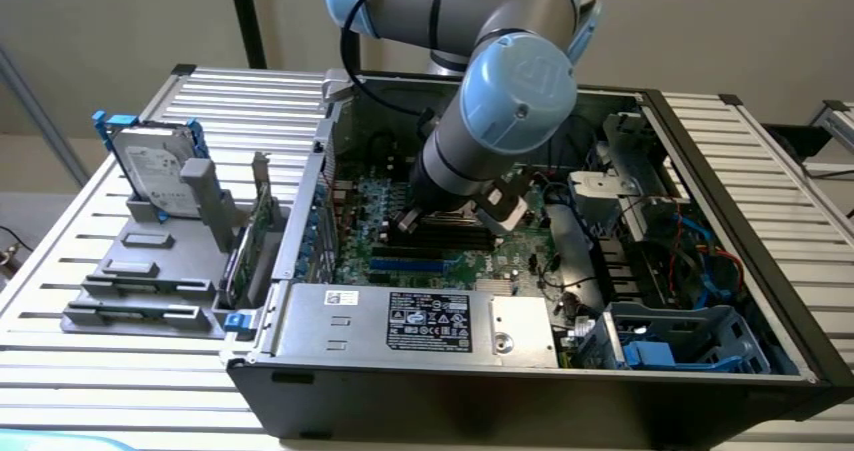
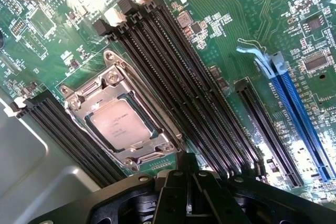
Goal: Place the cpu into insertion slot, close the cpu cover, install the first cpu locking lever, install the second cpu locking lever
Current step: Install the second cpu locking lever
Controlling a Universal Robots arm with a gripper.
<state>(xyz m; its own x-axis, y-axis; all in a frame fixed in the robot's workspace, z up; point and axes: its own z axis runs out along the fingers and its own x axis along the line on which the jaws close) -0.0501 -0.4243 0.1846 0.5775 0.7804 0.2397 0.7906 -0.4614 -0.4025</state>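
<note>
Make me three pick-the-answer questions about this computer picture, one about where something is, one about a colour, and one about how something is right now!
1. Where is the square chip?
A. In the metal frame on the green board
B. On the hard drive
C. Held by the gripper

2. What colour are the long slots by the board's edge?
A. Red
B. Blue
C. Yellow

3. How is the gripper?
A. Open wide
B. Shut, empty
C. Holding a screw

Answers: 1 A, the chip sits inside the frame. 2 B, those slots look blue. 3 B, its fingers are together, nothing between them.
</note>
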